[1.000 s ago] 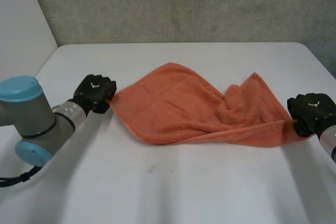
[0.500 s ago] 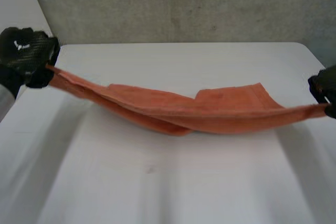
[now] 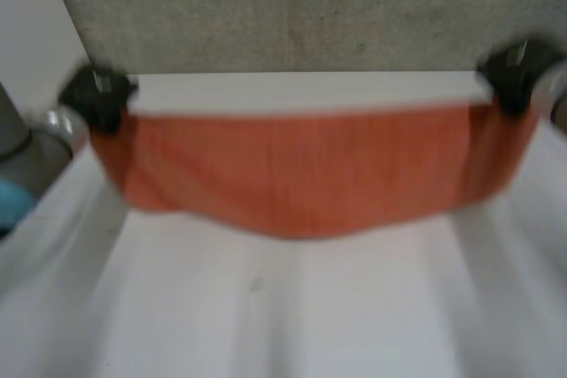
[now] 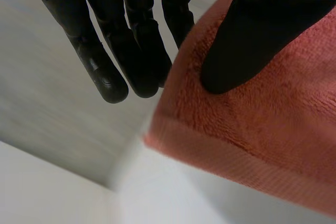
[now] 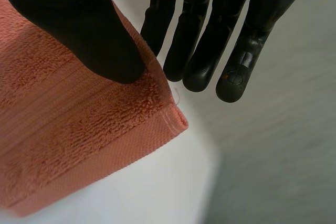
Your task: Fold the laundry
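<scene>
Left hand point(image 3: 97, 95) upper left, right hand point(image 3: 512, 79) upper right: thumb-pinched on corners of orange terry towel point(image 3: 301, 174). Hold taut, level.

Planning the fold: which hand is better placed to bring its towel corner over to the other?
Right, marginally: the right hand seems to pinch the towel closer to its corner; the left hand grips further in. Otherwise evenly matched.

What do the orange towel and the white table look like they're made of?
The towel looks like cotton terry: a fuzzy, matte looped pile, with a flat woven band along its hem. The table has a smooth, plain white top, perhaps laminate or painted board; the look leaves that open.
</scene>
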Tool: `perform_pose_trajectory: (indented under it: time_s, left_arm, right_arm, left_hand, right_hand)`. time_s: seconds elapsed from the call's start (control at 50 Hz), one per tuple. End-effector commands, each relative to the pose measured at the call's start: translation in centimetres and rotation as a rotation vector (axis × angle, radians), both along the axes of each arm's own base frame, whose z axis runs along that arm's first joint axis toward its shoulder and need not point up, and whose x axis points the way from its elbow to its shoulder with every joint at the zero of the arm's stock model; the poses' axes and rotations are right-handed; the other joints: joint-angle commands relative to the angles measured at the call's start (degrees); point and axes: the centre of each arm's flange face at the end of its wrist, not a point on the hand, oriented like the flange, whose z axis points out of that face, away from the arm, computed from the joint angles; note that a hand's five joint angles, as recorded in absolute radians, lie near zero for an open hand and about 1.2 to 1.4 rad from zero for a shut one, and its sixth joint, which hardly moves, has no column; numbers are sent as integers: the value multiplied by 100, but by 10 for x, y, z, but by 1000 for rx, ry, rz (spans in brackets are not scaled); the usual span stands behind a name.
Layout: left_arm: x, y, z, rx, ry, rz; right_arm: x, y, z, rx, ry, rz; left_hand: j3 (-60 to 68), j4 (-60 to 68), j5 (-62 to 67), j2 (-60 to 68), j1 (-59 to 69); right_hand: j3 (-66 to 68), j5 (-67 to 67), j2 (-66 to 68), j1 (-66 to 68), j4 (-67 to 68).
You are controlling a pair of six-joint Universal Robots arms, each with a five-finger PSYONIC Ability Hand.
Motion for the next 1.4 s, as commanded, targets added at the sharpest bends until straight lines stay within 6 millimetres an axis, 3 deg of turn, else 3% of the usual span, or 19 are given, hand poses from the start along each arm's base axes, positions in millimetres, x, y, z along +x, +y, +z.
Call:
perform_pose_trajectory:
  time_s: [0.02,0.06,0.12,0.22,0.4,0.46,0.54,0.64,0.7,0.84,0.86,0.88,0.94,1.02,1.12,1.14,1.18,1.26,1.4]
  left_arm:
    - [-6,-27,170,-697,289,38]
    - [-1,-20,187,-740,363,36]
    - [0,-16,178,-684,394,26]
    - [0,-16,131,-541,370,4]
    - [-2,-5,8,-187,304,6]
    - [-1,3,-32,-74,282,22]
    - [1,17,-64,27,260,34]
    - [4,30,-75,81,252,46]
    - [11,37,-65,70,254,59]
    - [24,67,-1,-15,264,75]
    - [27,75,18,-42,269,81]
    - [28,75,18,-42,269,81]
    - [42,93,69,-125,276,104]
    - [41,102,91,-142,270,46]
    - [40,97,85,-102,263,24]
    - [40,83,61,-18,257,35]
    - [40,74,43,45,248,45]
    - [38,50,-12,216,172,62]
    - [33,27,-68,360,10,92]
  right_arm:
    - [12,-7,145,-612,-303,23]
    - [9,6,166,-695,-340,34]
    - [7,18,159,-662,-332,37]
    - [10,14,106,-497,-299,37]
    - [21,15,-1,-179,-244,69]
    - [30,20,-53,-29,-214,105]
    - [31,21,-95,88,-190,96]
    - [28,21,-102,112,-185,82]
    - [22,27,-70,57,-190,74]
    - [13,69,3,45,-153,82]
    - [8,78,17,54,-144,74]
    - [4,82,23,61,-138,66]
    - [-11,94,41,80,-95,30]
    - [-26,98,60,37,-47,-9]
    - [-25,90,41,98,-36,-13]
    - [-22,82,22,161,-25,-8]
    - [-20,66,-13,272,-6,-13]
    - [-20,52,-55,393,16,-28]
    - [-6,28,-111,491,55,-23]
  left_hand:
    - [1166,1145,1519,1145,1506]
    - [1166,1145,1519,1145,1506]
    - [1166,1145,1519,1145,1506]
    - [1166,1145,1519,1145,1506]
    - [1166,1145,1519,1145,1506]
    - [1166,1145,1519,1145,1506]
    - [1166,1145,1519,1145,1506]
    - [1166,1145,1519,1145,1506]
    - [1166,1145,1519,1145,1506]
    - [1166,1145,1519,1145,1506]
    - [1166,1145,1519,1145,1506]
    - [1166,1145,1519,1145,1506]
    - [1166,1145,1519,1145,1506]
    - [1166,1145,1519,1145,1506]
    - [1166,1145,1519,1145,1506]
    - [1166,1145,1519,1145,1506]
    - [1166,1145,1519,1145,1506]
    - [1166,1145,1519,1145,1506]
    - [1166,1145,1519,1145,1506]
  right_hand:
    - [1224,1353,1298,2417,1173]
    - [1224,1353,1298,2417,1173]
    - [1224,1353,1298,2417,1173]
    - [1224,1353,1298,2417,1173]
    - [1224,1353,1298,2417,1173]
    - [1224,1353,1298,2417,1173]
    - [1224,1353,1298,2417,1173]
    - [1224,1353,1298,2417,1173]
    - [1224,1353,1298,2417,1173]
    - [1224,1353,1298,2417,1173]
    - [1224,1353,1298,2417,1173]
    - [1224,1353,1298,2417,1173]
    - [1224,1353,1298,2417,1173]
    - [1224,1353,1298,2417,1173]
    - [1224,1353,1298,2417,1173]
    - [1224,1353,1298,2417,1173]
    - [1224,1353,1298,2417,1173]
    - [1224,1353,1298,2417,1173]
    - [1224,1353,1298,2417,1173]
